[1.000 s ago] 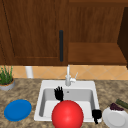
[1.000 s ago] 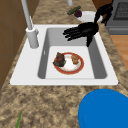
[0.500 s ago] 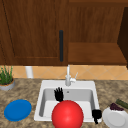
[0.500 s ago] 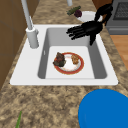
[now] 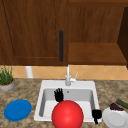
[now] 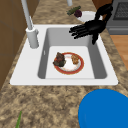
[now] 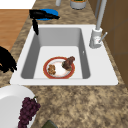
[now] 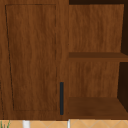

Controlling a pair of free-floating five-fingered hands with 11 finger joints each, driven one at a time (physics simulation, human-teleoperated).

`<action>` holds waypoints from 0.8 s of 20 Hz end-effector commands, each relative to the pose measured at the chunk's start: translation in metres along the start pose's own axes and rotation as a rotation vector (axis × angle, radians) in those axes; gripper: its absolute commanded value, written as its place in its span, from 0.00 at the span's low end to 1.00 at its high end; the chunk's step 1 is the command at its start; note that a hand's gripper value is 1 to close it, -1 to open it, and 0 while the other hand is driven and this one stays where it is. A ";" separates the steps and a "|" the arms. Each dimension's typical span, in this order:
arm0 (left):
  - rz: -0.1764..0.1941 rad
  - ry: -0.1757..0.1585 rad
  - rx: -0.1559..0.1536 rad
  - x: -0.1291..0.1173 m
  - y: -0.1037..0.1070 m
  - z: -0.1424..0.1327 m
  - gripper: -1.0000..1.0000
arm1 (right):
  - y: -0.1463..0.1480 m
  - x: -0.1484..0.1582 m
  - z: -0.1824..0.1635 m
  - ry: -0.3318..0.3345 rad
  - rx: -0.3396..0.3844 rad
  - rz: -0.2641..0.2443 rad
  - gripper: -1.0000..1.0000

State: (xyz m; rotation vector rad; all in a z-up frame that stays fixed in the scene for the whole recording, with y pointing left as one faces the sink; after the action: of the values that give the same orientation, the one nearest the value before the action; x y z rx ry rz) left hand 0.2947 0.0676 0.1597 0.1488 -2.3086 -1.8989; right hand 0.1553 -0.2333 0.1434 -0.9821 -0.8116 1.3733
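My left hand (image 5: 58, 95) hovers over the white sink (image 5: 40, 105) with its fingers straight. In the left side view, the left hand (image 6: 87, 28) points toward the faucet (image 6: 31, 32), well above a red-rimmed plate (image 6: 81, 63) on the sink floor. That plate holds a dark chunk (image 6: 59, 59) and a brown piece (image 6: 75, 58). My right hand (image 5: 96, 114) hangs curled and holding nothing at the sink's front right corner, beside a white plate (image 5: 115, 119). A red round shape (image 5: 67, 115) sits at the sink's front edge.
A blue plate (image 5: 17, 110) lies on the counter left of the sink, with a potted plant (image 5: 6, 81) behind it. Grapes (image 5: 115, 107) lie on the white plate and a green vegetable (image 5: 122, 102) beside it. Above are a cabinet door handle (image 8: 61, 98) and an open shelf (image 8: 96, 56).
The left hand has edged slightly away from the faucet side above the sink. The right hand has stayed where it was.
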 end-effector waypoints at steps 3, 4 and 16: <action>0.011 0.061 0.130 0.007 0.002 0.001 0.00 | 0.000 0.000 0.000 0.000 0.000 0.000 0.50; 0.011 0.062 0.132 0.008 0.003 0.000 0.00 | 0.000 0.000 0.000 0.000 0.000 0.000 0.50; 0.040 0.033 0.120 0.005 0.028 0.004 0.00 | 0.000 0.000 0.000 0.000 0.000 0.000 0.50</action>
State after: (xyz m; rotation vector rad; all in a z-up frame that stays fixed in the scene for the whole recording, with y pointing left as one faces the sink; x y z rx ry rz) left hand 0.2892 0.0687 0.1735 0.1410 -2.3382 -1.8546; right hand 0.1553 -0.2333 0.1434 -0.9821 -0.8116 1.3733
